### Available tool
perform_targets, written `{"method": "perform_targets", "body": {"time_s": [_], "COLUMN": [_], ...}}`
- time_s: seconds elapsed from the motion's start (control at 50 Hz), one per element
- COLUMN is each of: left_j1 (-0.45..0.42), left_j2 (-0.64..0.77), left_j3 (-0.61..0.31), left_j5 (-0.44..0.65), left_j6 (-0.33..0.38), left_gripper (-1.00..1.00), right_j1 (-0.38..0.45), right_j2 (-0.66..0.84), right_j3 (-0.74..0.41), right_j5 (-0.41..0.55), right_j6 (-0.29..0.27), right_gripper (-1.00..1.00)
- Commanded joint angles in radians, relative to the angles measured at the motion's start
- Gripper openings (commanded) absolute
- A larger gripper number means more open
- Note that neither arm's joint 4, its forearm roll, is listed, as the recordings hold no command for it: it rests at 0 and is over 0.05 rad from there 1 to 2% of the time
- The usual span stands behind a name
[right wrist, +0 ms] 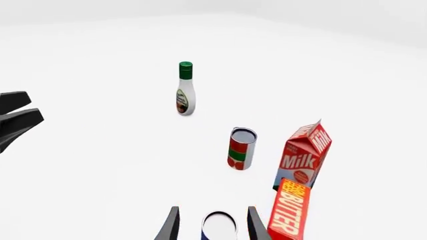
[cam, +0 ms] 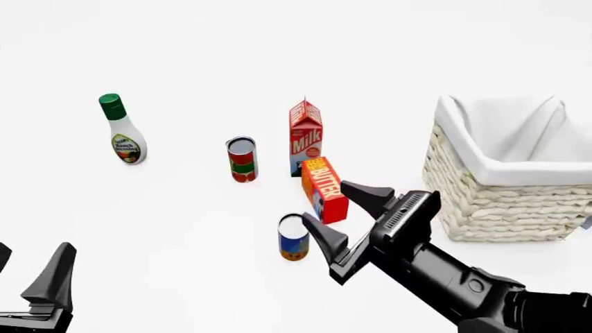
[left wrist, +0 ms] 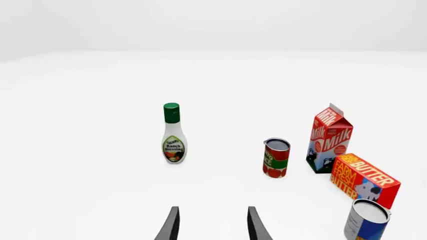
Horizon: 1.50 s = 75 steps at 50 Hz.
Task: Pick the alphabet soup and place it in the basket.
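Right gripper (cam: 335, 216) open, fingers still above and to the right of the alphabet soup (cam: 293, 237) at lower centre; butter box (cam: 325, 189) just beside; left gripper (left wrist: 212, 225) open.

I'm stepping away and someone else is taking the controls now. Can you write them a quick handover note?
Right gripper: open, jaws still above and to the right of the soup can, which is not yet gripped.
Left gripper: open, holding nothing, low at the near left, away from the items.
Soup can: upright on the table, just in front of the butter box.
Basket: to the right, with nothing visible inside.
Done: right arm brought near the can.
Left: reach the can, close on it, lift it, carry it right, and release it in the basket.
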Motion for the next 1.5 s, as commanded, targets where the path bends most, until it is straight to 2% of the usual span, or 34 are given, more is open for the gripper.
{"method": "perform_targets", "body": {"time_s": [0.02,0.42,1.5], "left_j1": [0.0,0.0,0.0], "left_j2": [0.0,0.0,0.0], "left_j3": [0.0,0.0,0.0], "left_j5": [0.0,0.0,0.0], "left_j6": [0.0,0.0,0.0], "left_gripper": [1.0,1.0,1.0], "right_j1": [-0.026,-0.046,-0.035], "right_j2": [0.074,0.201,0.465], "right_j3": [-0.018,-0.066,-0.197], "right_j5": [-0.029,-0.061,-0.094], "right_j6": [0.009,0.017,0.046], "right_gripper": [1.0,1.0,1.0]}}
